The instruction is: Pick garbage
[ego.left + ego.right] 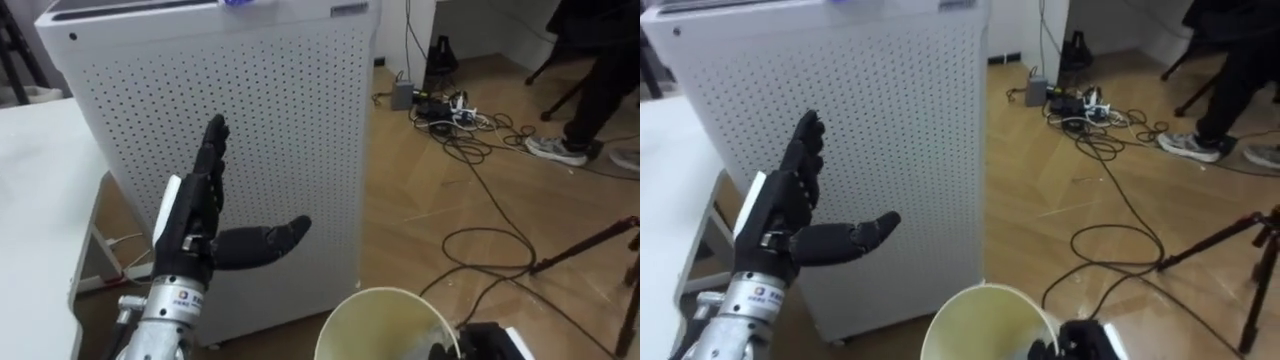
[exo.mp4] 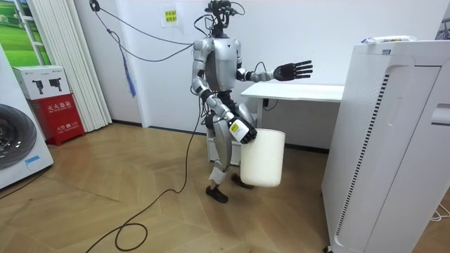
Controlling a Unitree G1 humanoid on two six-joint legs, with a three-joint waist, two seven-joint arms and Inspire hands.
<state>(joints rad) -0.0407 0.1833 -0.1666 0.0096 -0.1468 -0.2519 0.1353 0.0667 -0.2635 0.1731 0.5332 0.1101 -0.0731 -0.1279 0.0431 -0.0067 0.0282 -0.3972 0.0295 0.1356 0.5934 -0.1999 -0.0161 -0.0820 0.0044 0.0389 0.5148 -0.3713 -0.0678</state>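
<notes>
The cream waste bin [image 2: 262, 158] hangs low at the robot's right thigh, mouth up, just off the wood floor. The right hand [image 2: 238, 128] is clamped on its rim, dark fingers hooked over the edge. A yellow sticker [image 2: 243, 131] sits on that wrist, its print too small to read.

The left hand [image 1: 200, 215] is raised out in front at chest height. Its fingers are straight and together and its thumb is spread wide, and it holds nothing.

The robot stands with the white desk [image 2: 295, 91] at its left and the tall perforated air purifier [image 1: 270, 130] right before it.

Far right on the floor is a tangle of cables [image 1: 450, 110], beside a person's shoe [image 1: 555, 150].

Far left in the room view, a red box [image 2: 63, 116] carries white characters. A paper notice [image 2: 169, 15] is stuck high on the wall, unreadable from here.
</notes>
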